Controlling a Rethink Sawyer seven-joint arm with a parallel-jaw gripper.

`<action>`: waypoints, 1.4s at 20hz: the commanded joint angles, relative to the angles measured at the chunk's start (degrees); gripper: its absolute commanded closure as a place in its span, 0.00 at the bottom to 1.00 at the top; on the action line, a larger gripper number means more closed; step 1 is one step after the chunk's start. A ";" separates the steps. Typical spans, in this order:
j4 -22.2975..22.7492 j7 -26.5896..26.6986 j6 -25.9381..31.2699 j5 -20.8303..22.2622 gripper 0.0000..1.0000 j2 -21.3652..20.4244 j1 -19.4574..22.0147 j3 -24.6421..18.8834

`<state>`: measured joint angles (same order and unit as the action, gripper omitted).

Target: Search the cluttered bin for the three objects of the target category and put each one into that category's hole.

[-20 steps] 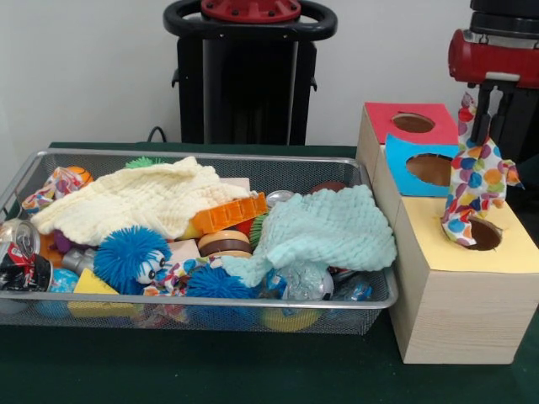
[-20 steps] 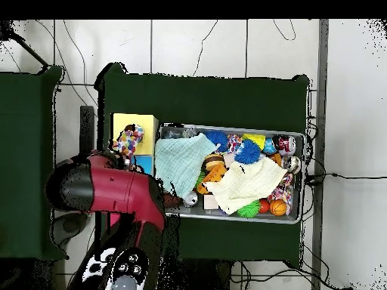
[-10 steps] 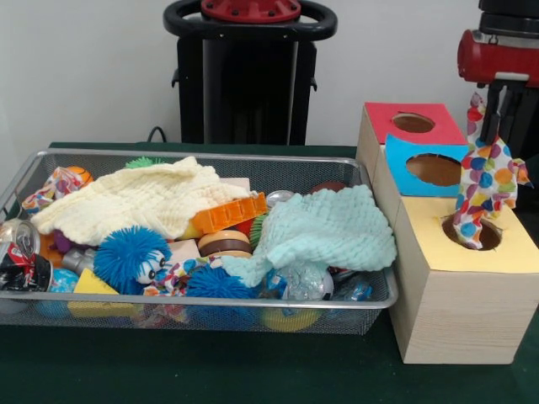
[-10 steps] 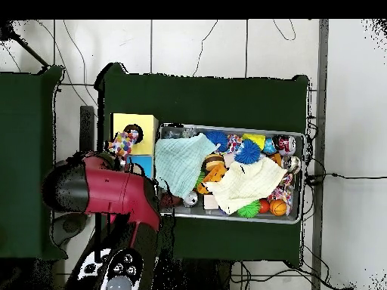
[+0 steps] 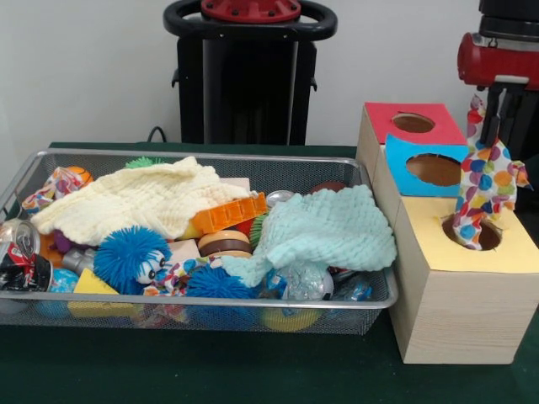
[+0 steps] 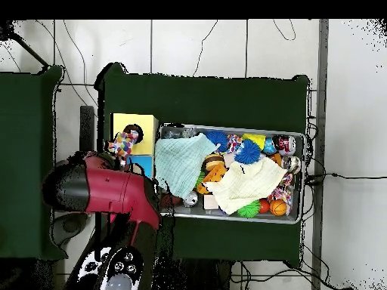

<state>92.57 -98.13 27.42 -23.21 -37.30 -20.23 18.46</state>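
Gripper (image 5: 489, 108) clamps the spotted cloth (image 5: 482, 187) (barely shifted), its tail dipping into the yellow hole (image 5: 477, 233).

At the right of the frame, the tool (image 5: 491, 108) holds a spotted cloth (image 5: 482, 187) that hangs with its lower end in the hole of the yellow-topped box (image 5: 459, 290). A wire bin (image 5: 202, 311) fills the left and centre, with a mint cloth (image 5: 324, 229) and a cream cloth (image 5: 139, 200) over toys.
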 commanded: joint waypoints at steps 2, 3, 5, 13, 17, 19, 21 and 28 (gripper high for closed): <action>3.37 -12.93 3.40 -1.86 1.00 2.98 2.01 -5.90; 3.46 -13.04 3.93 -1.90 1.00 2.86 1.95 -5.85; 3.68 -13.33 4.78 -2.02 1.00 2.60 1.74 -5.78; 4.23 -12.36 5.27 -2.06 1.00 2.51 2.62 -6.85; 4.11 -12.73 6.91 -2.13 1.00 2.33 2.49 -6.85; 3.80 -12.66 8.08 -1.80 1.00 2.39 2.36 -6.58; 4.14 -12.67 9.07 -2.03 1.00 2.10 2.62 -6.90; 3.93 -12.10 7.65 -2.24 1.00 3.37 3.43 -7.99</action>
<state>92.60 -98.13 28.97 -23.36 -36.16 -19.49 16.95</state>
